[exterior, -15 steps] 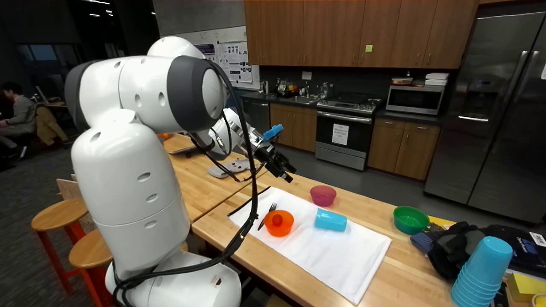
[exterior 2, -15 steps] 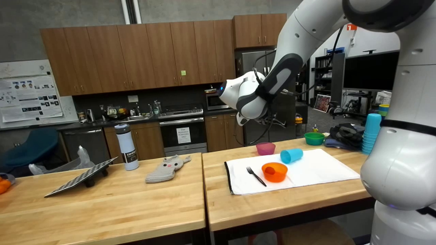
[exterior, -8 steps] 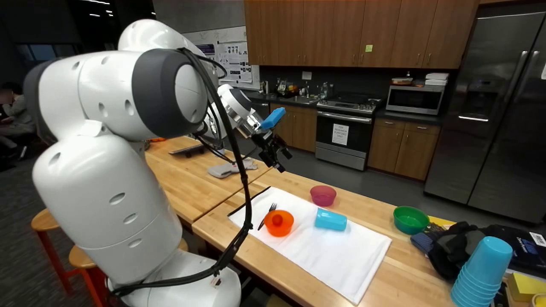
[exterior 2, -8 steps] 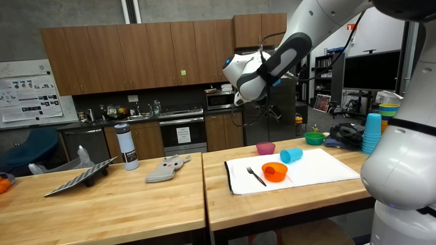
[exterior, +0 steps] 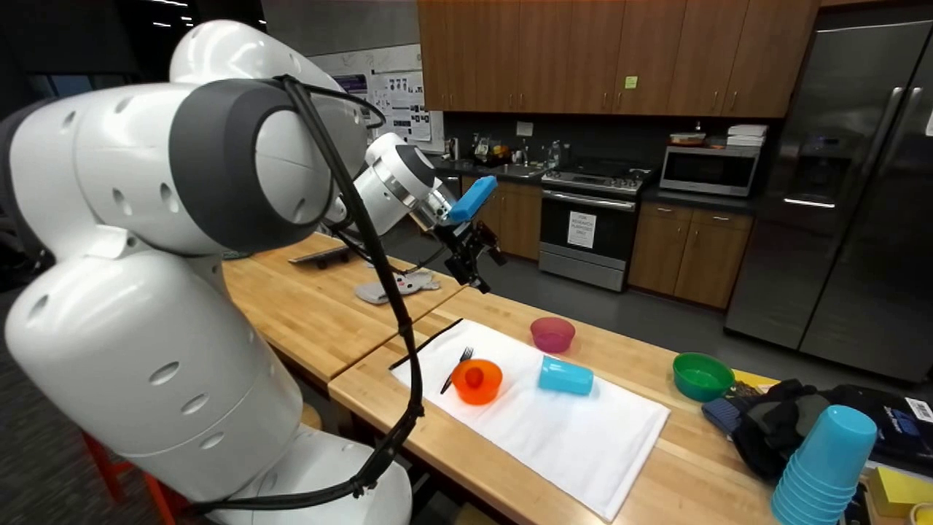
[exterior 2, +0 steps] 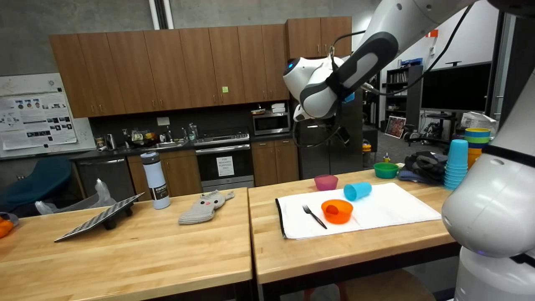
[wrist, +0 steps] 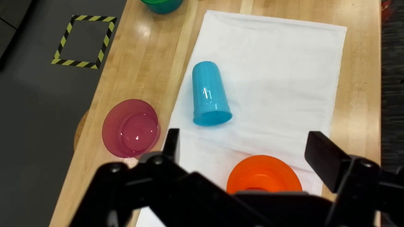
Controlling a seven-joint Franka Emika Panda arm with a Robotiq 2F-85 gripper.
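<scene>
My gripper [exterior: 491, 273] is open and empty, up in the air above the far-left part of the table; its spread fingers also show in the wrist view [wrist: 244, 142]. Below it a white cloth [exterior: 568, 437] lies on the table. An orange bowl [exterior: 478, 394] with a small red thing in it stands on the cloth; in the wrist view the bowl [wrist: 264, 171] is partly hidden by the gripper. A dark fork [exterior 2: 314, 216] lies beside it. A blue cup [wrist: 210, 91] lies on its side on the cloth. A pink bowl [wrist: 131, 129] stands beside the cloth.
A green bowl [exterior: 702, 376], dark clothing [exterior: 787, 419] and a stack of blue cups [exterior: 824, 467] stand along the table. On the adjoining table are a grey knitted toy [exterior 2: 205, 207], a bottle [exterior 2: 155, 180] and a tilted dark panel [exterior 2: 100, 217].
The arm has drawn back and my gripper has risen a little, staying open. The bowls, cup, fork and cloth have not moved.
</scene>
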